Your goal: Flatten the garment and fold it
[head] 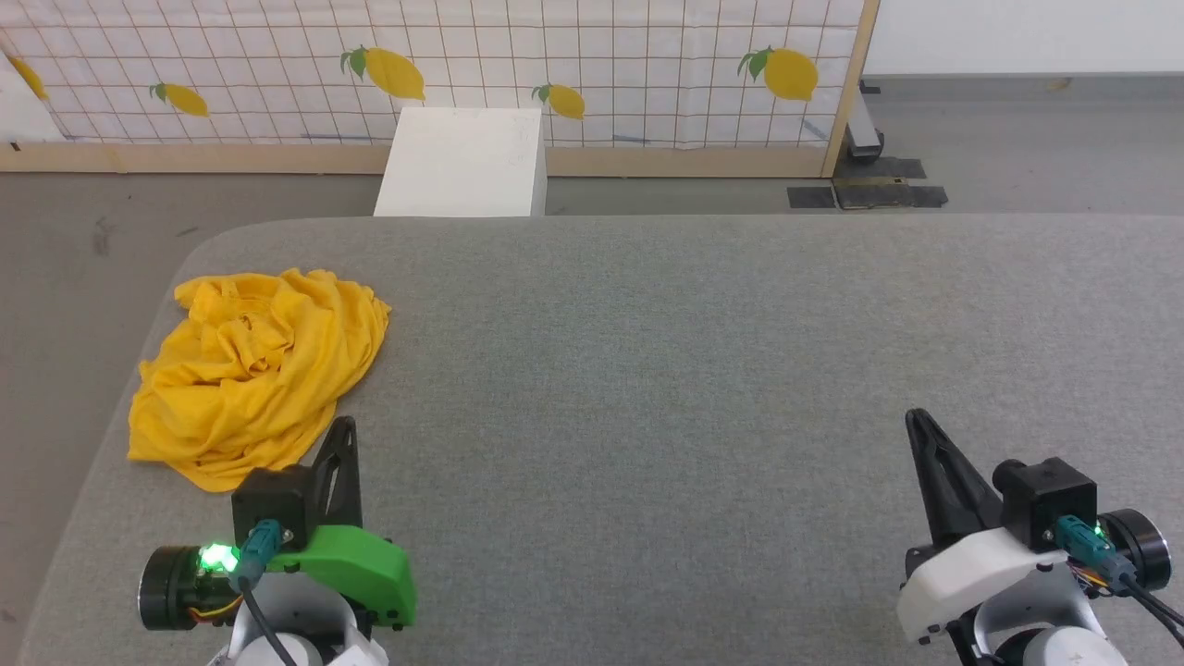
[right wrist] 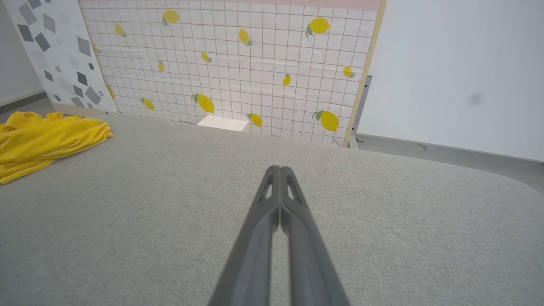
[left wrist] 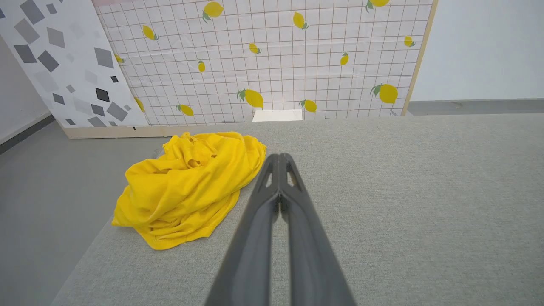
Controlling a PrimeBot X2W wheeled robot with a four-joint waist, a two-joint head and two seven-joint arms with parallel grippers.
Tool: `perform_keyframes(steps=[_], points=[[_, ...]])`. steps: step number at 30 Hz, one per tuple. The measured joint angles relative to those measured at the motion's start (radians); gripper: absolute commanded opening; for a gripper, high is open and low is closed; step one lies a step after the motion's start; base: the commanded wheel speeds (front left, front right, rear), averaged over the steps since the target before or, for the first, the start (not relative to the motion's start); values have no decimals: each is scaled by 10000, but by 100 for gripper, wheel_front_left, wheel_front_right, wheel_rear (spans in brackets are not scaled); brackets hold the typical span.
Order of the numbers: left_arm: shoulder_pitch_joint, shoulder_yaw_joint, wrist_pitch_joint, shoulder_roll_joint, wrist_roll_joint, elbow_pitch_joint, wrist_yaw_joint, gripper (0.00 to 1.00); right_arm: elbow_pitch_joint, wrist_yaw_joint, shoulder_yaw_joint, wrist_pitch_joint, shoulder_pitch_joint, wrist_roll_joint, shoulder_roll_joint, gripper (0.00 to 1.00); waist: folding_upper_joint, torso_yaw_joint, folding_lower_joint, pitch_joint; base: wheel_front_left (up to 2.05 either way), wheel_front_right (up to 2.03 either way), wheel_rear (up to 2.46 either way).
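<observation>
on the grey table point(head: 647, 370), near its left edge and toward the far corner: garment point(head: 259, 370), mustard-yellow, thin cloth, lying as a crumpled heap with deep creases; sleeves, collar and any print cannot be made out among the folds; one hem lies close to the table's left rim. state of task: not begun, by the look of it. nothing is flattened and no fold is made. all the work is left: finding edges or corners, spreading the cloth flat on the broad bare stretch of table to its right, then folding. left gripper point(left wrist: 279, 158): fingers pressed together, clenched on nothing, tips pointing along the heap's right side, just beside the cloth; whether it touches cannot be told. right gripper point(right wrist: 279, 168): likewise clenched with nothing between the fingers, over bare table at the near right, well apart from the garment. judgement: both must open before any grasp, and the left is the better placed for a first pinch. containers: one white box point(head: 462, 162) on the floor beyond the table's far edge, set against the lemon-print screen point(head: 601, 65). its top face looks plain and closed, its contents cannot be told, and whether it is a container at all is uncertain. the garment lies well apart from it.
</observation>
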Motion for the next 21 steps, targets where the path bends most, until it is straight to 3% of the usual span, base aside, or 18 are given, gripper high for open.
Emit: perform_keyframes(steps=[4,5,21], points=[[0,0,0,0,0,0,0,0,0,0,2,0,0,0,0,0,0,0,0,0,0,0,0],[-3,-8,0,2,-19,2,-2,100,0,0,0,0,4,2,-4,100,0,0,0,0,0,0,0],[-25,-261,-180,2,-157,291,4,100,67,0,-35,-46,6,35,-6,100,0,126,0,-85,0,0,0]])
